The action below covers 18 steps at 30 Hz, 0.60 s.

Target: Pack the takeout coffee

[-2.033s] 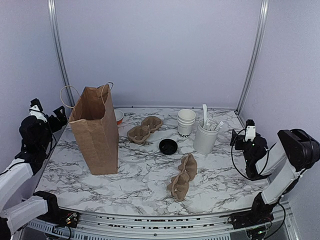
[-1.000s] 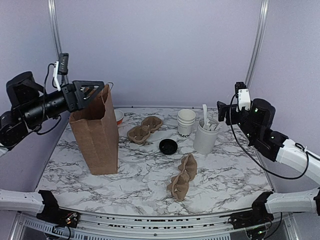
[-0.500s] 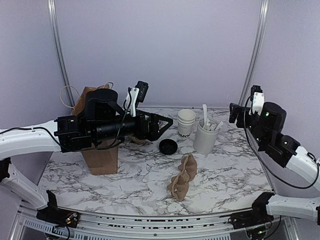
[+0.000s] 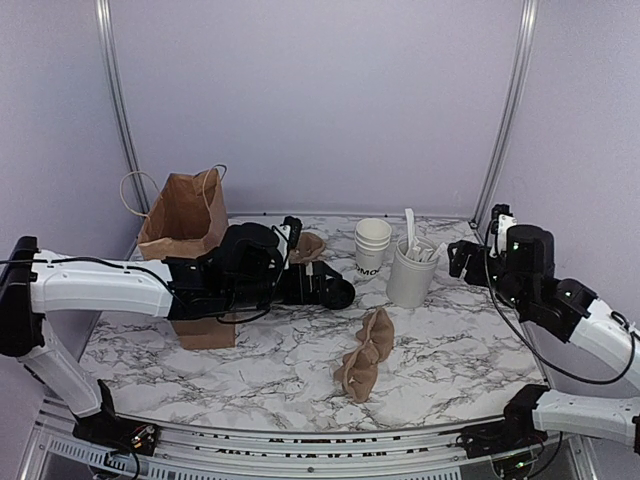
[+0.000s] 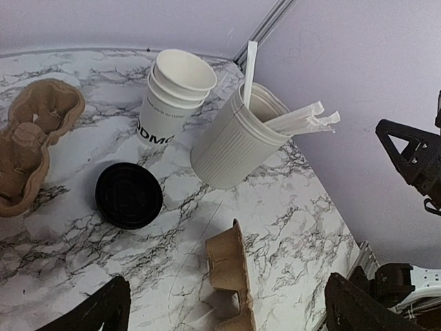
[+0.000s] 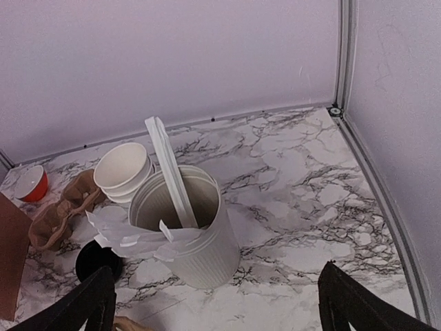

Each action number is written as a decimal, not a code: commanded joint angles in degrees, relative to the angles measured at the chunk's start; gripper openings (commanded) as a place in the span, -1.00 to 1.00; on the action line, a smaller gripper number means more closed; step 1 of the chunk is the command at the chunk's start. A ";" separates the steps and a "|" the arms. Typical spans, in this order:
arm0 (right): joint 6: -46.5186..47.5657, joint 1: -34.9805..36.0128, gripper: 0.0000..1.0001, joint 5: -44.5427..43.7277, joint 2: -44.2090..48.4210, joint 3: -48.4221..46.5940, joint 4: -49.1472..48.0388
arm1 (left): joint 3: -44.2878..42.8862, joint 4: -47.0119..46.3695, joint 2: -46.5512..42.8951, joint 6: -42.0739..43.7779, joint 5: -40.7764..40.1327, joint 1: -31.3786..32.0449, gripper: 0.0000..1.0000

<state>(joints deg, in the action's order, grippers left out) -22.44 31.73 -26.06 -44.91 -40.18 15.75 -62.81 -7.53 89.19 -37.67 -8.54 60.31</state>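
While the left arm is stretched out well above the worktop (image 4: 270, 350), reaching in from the left edge toward the middle, the left tool (image 5: 226, 293) hangs with its fingers spread wide and nothing between them. The lid (image 5: 129, 195) lies flat on the marble just ahead of that tool; from above the two overlap, but they do not touch.

The cup (image 5: 172, 103), white with dark lettering, stands upright near the back edge, right of centre, topping a short nested stack. It is open, and the lid sits apart from it, toward the front and left. Just to its right stands the utensil cup (image 4: 410, 272), with wrapped cutlery poking out.

One carrier (image 5: 34, 145) rests near the back edge, left of the cup. A second carrier (image 4: 365, 355), crumpled, lies toward the front edge.

The bag (image 4: 185, 215) stands upright and open by the left edge, with the left arm crossing in front of it. A bowl (image 6: 31, 183) sits by the back edge, beyond the first carrier.

The right tool (image 6: 217, 269) is held up at the right edge, facing the utensil cup, its fingers far apart and gripping nothing. Bare marble runs between that cup and the right edge and back corner, and more along the front left.
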 commanded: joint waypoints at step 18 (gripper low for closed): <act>-23.15 23.49 0.99 11.76 -4.01 12.89 9.07 | 18.03 -0.97 1.72 -11.65 0.12 -4.15 0.98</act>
<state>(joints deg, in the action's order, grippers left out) -40.95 50.87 -14.13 -46.74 -28.56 27.27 -46.41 -7.49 92.90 -47.22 -7.62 57.63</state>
